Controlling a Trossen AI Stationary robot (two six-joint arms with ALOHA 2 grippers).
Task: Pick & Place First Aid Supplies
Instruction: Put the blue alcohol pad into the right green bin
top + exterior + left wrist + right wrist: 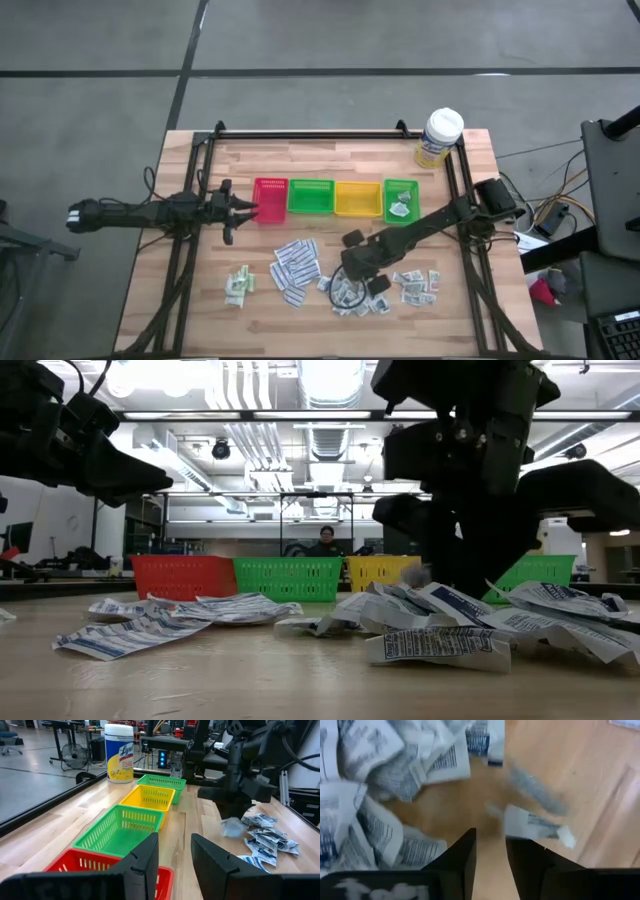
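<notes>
From above, the right tool hangs low over the grey-white squares, beside the long white strips and well short of the red tray. Its wrist view alone shows its fingers parted with nothing between them, a small packet blurred just beyond them in the air. The left tool waits above the red tray's outer side, fingers apart and bare. Only the low view shows a person behind the trays. Only the left wrist view shows the tub label closely: yellow, starting "Ly". Printing on the packets is too small to read. Green-white sachets lie nearest the left arm's side.
</notes>
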